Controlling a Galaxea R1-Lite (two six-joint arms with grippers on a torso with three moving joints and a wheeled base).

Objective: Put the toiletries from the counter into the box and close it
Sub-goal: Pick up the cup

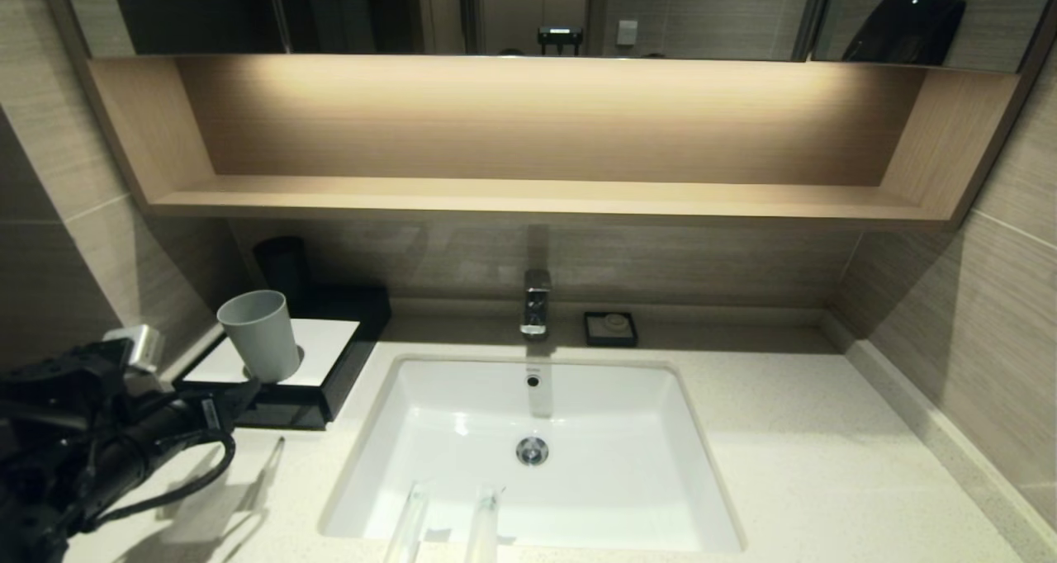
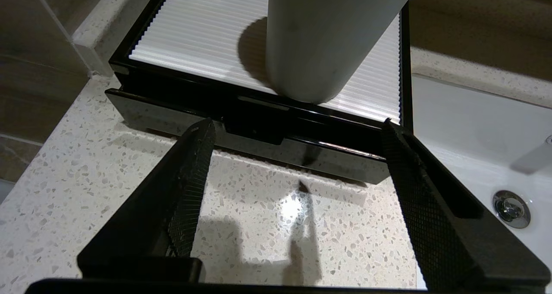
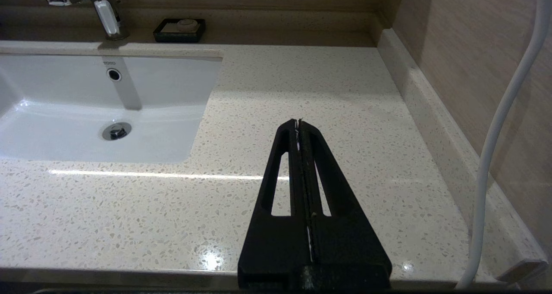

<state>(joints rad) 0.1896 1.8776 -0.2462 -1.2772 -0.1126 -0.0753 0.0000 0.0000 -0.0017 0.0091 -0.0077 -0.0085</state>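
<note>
Counter (image 1: 826, 464): pale cream speckled stone, white sunken sink (image 1: 528, 406) in the middle, chrome faucet (image 1: 536, 301) behind it, small black soap dish (image 1: 610, 328) just right of the faucet. Tan wooden shelf (image 1: 537, 196) on the wall above, grey-brown wall tiles around.

Box (image 1: 330, 373): low, black, rectangular, ribbed white top panel, sits on the counter at the sink's left rear corner. Left wrist view shows the front drawer edge (image 2: 258, 143) slightly out from the body, gap small. Light grey cup (image 1: 260, 334) stands upright on the white panel, near the front.

Toiletries: 2 slim clear-wrapped packets (image 1: 409, 522) (image 1: 483, 522) at the near edge of the sink, side by side, partly cut off by the frame edge. Markings can't be made out.

Left gripper (image 2: 297, 132): fingers spread wide, holding nothing, hovering over the counter just in front of the box's drawer, aimed at it. Packets are well apart from it, to its right.

Right gripper (image 3: 298, 122): fingers pressed together, nothing between them, over bare counter right of the sink, well apart from box and packets.
</note>
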